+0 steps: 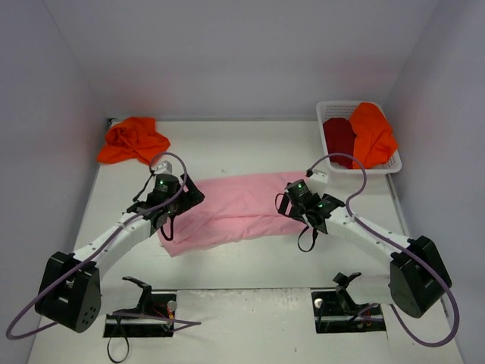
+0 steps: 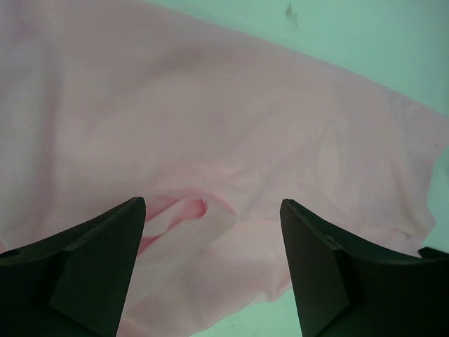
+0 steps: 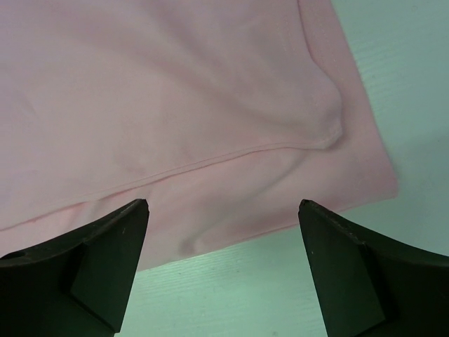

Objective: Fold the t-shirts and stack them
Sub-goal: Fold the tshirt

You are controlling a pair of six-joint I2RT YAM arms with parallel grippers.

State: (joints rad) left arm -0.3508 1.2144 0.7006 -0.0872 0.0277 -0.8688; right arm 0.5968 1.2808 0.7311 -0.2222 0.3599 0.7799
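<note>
At mid-desk, pink t-shirt (image 1: pixel 235 208) lying spread
Left gripper (image 2: pixel 212 205) and right gripper (image 3: pixel 223 203) over its two ends, jaws released, nothing grasped

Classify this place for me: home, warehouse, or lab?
Likely a lab test cell: a white table boxed in by blank walls, left arm and right arm bolted on it, pink t-shirt staged between.

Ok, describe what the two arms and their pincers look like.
The left arm and right arm both have white links with black joints and bulky black bases. A purple cable loops along each, and a small green light glows near each wrist. The pincer fingers are matte black wedges.
</note>
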